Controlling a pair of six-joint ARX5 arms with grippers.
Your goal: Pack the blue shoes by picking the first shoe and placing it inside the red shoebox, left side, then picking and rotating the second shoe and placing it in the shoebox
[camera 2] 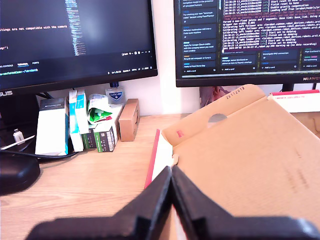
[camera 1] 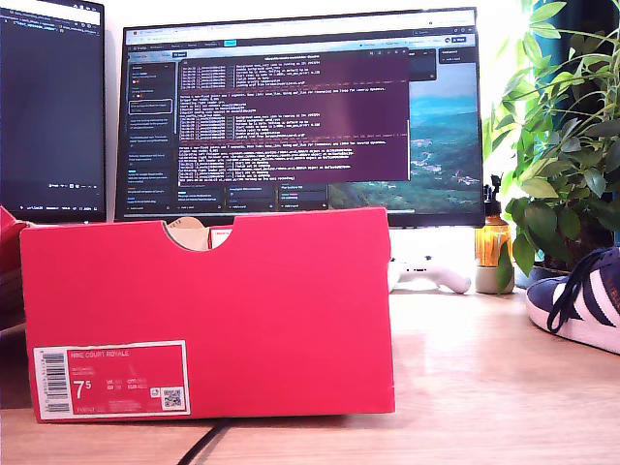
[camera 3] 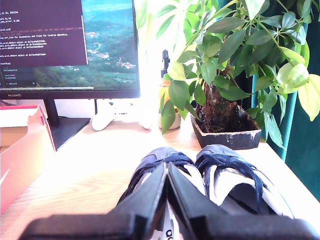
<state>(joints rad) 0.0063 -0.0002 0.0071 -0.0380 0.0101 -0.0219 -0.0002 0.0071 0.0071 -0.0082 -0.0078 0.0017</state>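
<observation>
First hand (camera 2: 171,172): fingers pressed together, hovering above the open red shoebox (camera 1: 208,315).
Second hand (camera 3: 166,170): pressed together, hovering above the blue shoes (camera 3: 220,172).
Shoes: side by side on the worktop (camera 1: 484,378), exterior view's right.

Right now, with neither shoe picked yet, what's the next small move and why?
Probably open my second gripper and lower it onto the nearer of the blue shoes: its jaws look shut just above the pair, both shoes sit on the desk, and the red shoebox appears empty.
</observation>
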